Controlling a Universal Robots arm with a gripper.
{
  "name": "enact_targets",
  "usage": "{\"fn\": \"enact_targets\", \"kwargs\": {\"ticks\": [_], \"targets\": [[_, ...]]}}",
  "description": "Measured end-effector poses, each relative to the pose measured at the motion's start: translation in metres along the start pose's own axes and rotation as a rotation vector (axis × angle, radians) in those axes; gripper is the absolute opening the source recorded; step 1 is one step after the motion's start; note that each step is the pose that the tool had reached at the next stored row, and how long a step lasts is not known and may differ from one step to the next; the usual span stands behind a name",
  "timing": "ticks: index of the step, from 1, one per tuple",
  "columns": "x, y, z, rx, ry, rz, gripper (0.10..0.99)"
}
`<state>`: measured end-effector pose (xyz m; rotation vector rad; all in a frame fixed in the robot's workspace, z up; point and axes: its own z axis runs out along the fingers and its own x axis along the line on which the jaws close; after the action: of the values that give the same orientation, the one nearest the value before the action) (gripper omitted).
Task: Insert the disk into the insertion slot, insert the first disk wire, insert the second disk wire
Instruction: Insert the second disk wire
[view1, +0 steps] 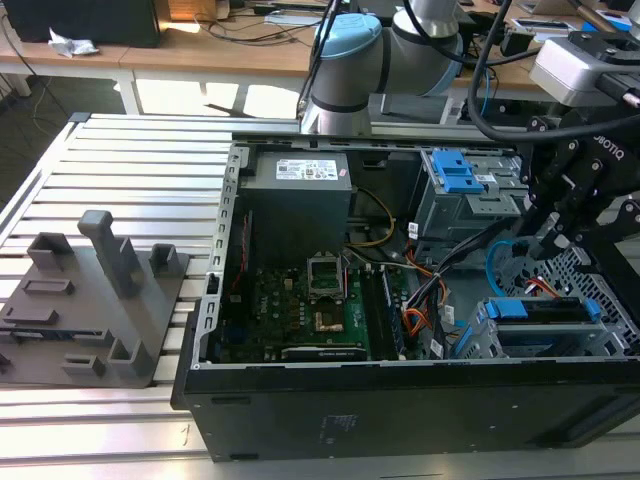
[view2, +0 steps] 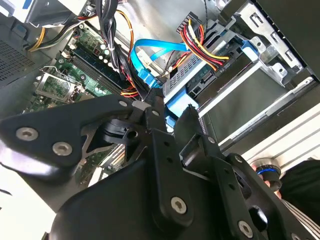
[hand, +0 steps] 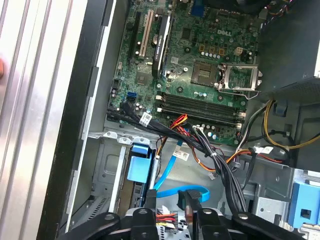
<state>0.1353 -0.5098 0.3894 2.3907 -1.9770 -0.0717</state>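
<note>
Disk (view1: 541, 311) sits inside drive cage (view1: 592, 343), at exterior view's lower right of computer case (view1: 400, 420). Red-orange wire (view1: 545, 290) runs to disk's end; you cannot tell if plugged. Light-blue cable (view2: 150, 52) loops just beside. Gripper (view2: 170, 114) hangs over disk's end, jaws slightly apart; you see disk's blue frame through gap. Motherboard (hand: 200, 60) lies beyond.

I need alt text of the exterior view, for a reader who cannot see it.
An open computer case lies on a slotted metal table; at the exterior view's right, the gripper hangs over the disk seated in the insertion slot.
</note>
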Motion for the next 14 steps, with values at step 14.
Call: {"fn": "enact_targets", "kwargs": {"ticks": [14], "targets": [[-0.0227, -0.0039, 0.0028, 0.0, 0.0002, 0.0, 0.361]]}}
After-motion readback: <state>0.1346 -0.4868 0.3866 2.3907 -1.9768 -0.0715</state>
